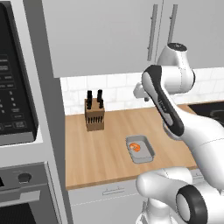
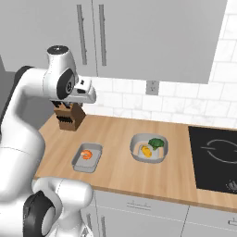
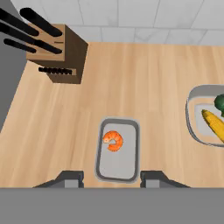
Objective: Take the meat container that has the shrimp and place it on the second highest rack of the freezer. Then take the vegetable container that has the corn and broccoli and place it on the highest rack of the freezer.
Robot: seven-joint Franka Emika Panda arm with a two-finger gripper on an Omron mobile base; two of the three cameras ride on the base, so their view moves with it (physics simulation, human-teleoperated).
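Bare desk (image 3: pixel 153 87) rings the meat container (image 3: pixel 118 150), shrimp (image 3: pixel 113 141) inside; the hand (image 3: pixel 111 177) hangs above, fingers apart. Vegetable container (image 3: pixel 197 116) at three o'clock holds corn (image 3: pixel 213 124), broccoli (image 3: pixel 219 103).

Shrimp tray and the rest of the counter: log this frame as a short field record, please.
shrimp tray: shallow grey tray on the wooden counter, one orange shrimp inside
vegetable dish: rounder grey dish to the tray's right, holding corn and broccoli
knife block: near the back wall
gripper: open, above the tray's near end, holding nothing
stovetop: far right
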